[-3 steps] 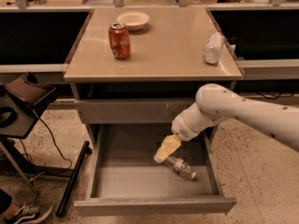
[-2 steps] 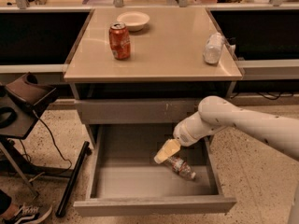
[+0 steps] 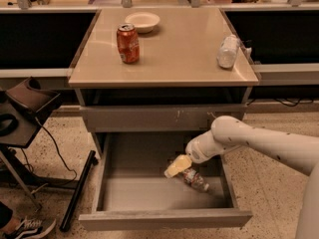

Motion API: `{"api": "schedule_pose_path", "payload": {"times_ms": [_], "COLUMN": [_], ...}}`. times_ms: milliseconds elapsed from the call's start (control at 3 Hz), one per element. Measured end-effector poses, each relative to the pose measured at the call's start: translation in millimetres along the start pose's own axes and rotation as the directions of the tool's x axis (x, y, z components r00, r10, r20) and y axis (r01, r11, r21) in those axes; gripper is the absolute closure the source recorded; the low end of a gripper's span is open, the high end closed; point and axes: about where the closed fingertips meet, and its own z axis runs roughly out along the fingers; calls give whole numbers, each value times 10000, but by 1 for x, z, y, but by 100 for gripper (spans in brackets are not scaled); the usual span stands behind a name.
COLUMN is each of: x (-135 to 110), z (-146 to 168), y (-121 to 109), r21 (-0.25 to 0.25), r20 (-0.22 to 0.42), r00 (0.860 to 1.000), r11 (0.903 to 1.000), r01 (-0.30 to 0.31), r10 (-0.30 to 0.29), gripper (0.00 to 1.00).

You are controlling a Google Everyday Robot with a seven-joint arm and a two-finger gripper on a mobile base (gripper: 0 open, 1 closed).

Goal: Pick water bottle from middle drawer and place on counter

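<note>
- Inside the middle drawer [image 3: 144, 195], which stands pulled open, the water bottle [image 3: 195, 179] lies on its side on the grey floor, close to the right wall.
- Just left of the bottle in that drawer, the gripper [image 3: 178, 166] hangs low at the bottle's far end. Whether it is wide, narrow or holding the bottle, I cannot tell.
- Across the drawer's right wall, the white arm [image 3: 259, 143] reaches in from the right.
- Toward the drawer's left wall and front rim, the smooth floor gives open room.
- Above the drawer sits a shut drawer front [image 3: 149, 118] with pale scratches, then the glossy counter [image 3: 174, 59].
- On the counter stand a soda can [image 3: 128, 44] and a bowl [image 3: 142, 21], with a frosted bottle [image 3: 228, 51] at its right edge.
- Left of the drawer, a black pole [image 3: 77, 190] slants on the speckled floor [image 3: 264, 193] near a dark stand [image 3: 30, 99].
</note>
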Motion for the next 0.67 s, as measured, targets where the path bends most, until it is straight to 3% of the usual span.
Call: {"api": "schedule_pose_path", "payload": {"times_ms": [333, 667], "x": [10, 37], "z": [29, 62], "y": [-3, -22], "r21": [-439, -306], "r20": [74, 146], "r00": [9988, 9883], "r11": [9979, 9880], "r01": [-484, -1513], "r10": [488, 1518], "gripper": [0, 0]}}
